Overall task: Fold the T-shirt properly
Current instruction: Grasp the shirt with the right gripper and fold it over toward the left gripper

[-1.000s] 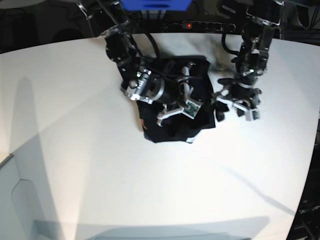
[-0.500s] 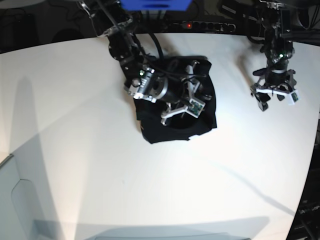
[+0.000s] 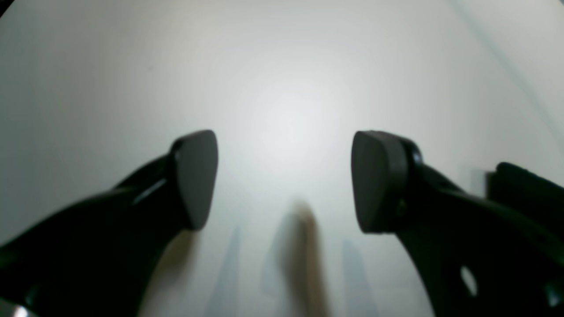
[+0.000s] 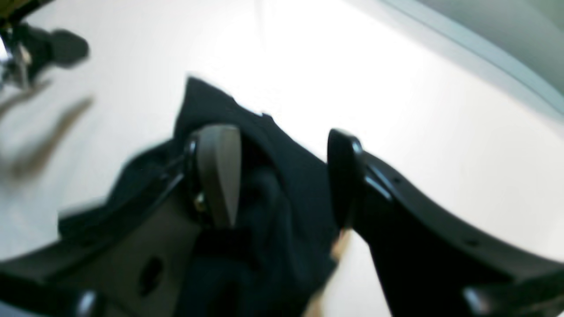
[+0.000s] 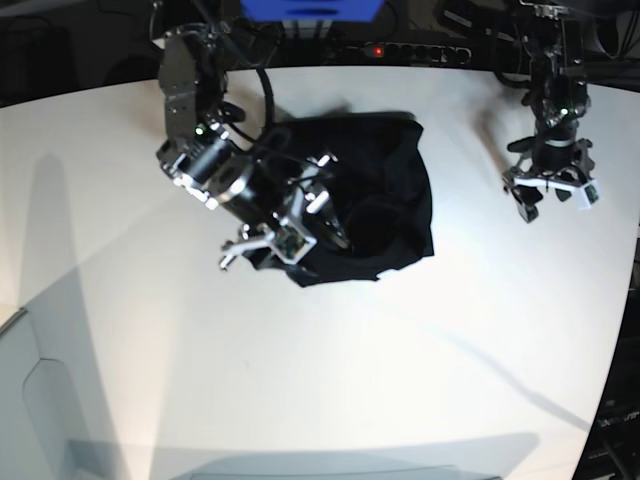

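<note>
The T-shirt [image 5: 385, 195] lies as a compact black folded bundle on the white table [image 5: 300, 380], at the back centre of the base view. My right gripper [image 5: 300, 215] hovers over the bundle's left edge with its jaws open. In the right wrist view its fingers [image 4: 218, 176] stand wide apart, and the black T-shirt [image 4: 291, 207] lies loose below and between them. My left gripper [image 5: 548, 200] hangs open over bare table, well to the right of the shirt. In the left wrist view the left gripper [image 3: 286, 180] has nothing between its pads.
A dark strip with cables and a red light [image 5: 377, 50] runs along the table's back edge. The table's curved rim [image 4: 484, 61] shows in the right wrist view. A pale grey panel [image 5: 30, 400] sits at the front left corner.
My right gripper has opened, let go of the cloth and drawn back to the left. The left arm swung away to the right a second ago and has held still since.
</note>
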